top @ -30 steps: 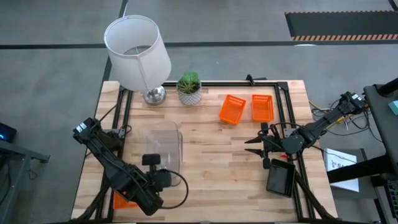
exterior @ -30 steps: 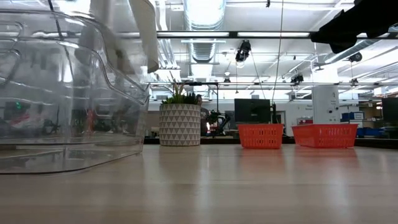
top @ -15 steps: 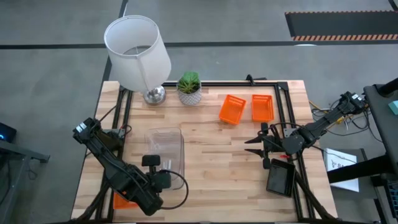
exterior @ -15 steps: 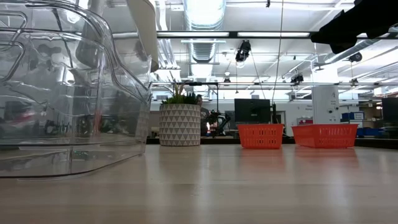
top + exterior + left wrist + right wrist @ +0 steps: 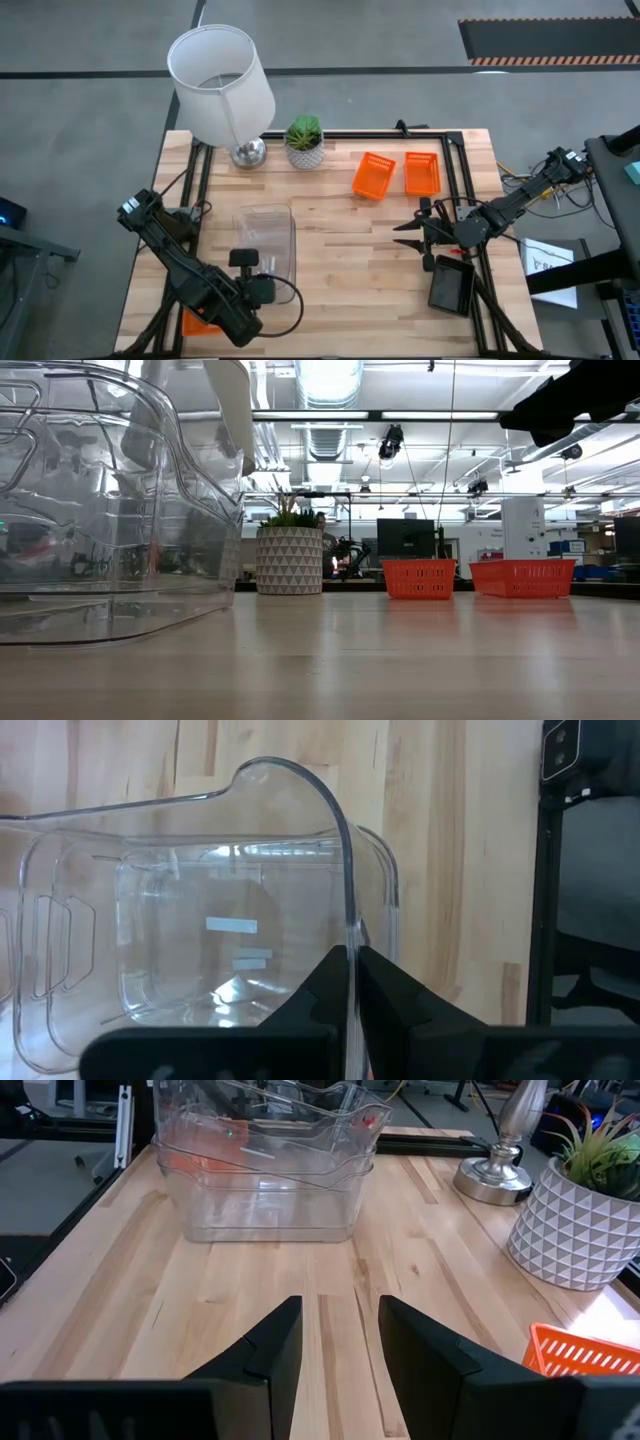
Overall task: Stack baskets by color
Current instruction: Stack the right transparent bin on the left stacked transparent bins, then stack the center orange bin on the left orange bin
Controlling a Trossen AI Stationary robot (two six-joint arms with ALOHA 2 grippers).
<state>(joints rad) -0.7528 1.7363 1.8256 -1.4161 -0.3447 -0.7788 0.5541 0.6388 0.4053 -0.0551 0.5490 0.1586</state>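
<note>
**Left gripper clamped on clear basket rim**

I take the plant pot (image 5: 305, 150) as my landmark. From above, I see the clear baskets (image 5: 266, 243) sitting on the table (image 5: 350, 290) in front of the pot and slightly toward the left arm's side. My left gripper (image 5: 352, 982) has its fingers pinched together on the near rim of the top clear basket. Two orange baskets (image 5: 374, 175) stand beside the pot on the right arm's side, apart from each other. My right gripper (image 5: 408, 234) hovers farther out past them, fingers apart, holding nothing. A black basket (image 5: 452, 286) lies just beside that gripper, near the table edge.
</note>
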